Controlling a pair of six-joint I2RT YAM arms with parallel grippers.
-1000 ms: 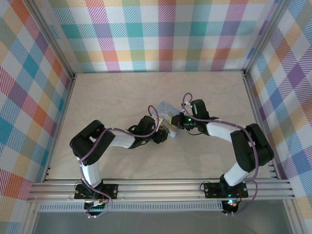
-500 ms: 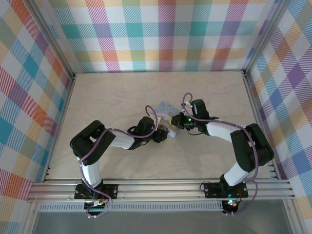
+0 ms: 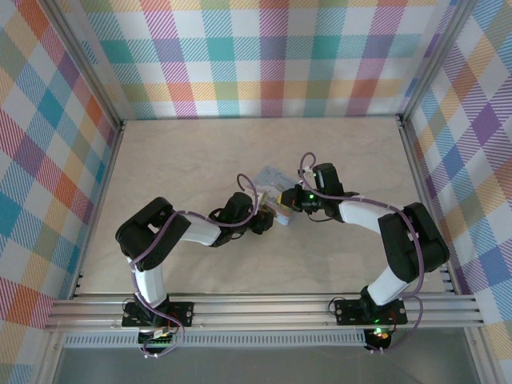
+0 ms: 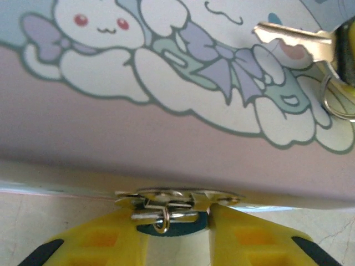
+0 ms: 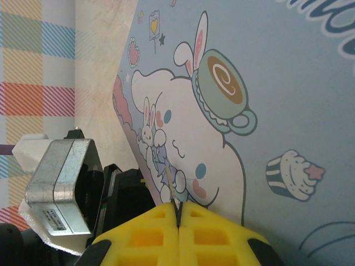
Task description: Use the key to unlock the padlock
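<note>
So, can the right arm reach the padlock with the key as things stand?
Probably not directly. The right gripper holds the key over the tin lid, while the padlock sits at the tin's edge between the fingers of the left gripper, which flank it on both sides. Its keyhole is hidden.

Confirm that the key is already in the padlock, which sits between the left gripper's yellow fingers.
Wrong: the key is not in the padlock; it lies over the tin's lid, away from the lock. The left wrist view shows this.
</note>
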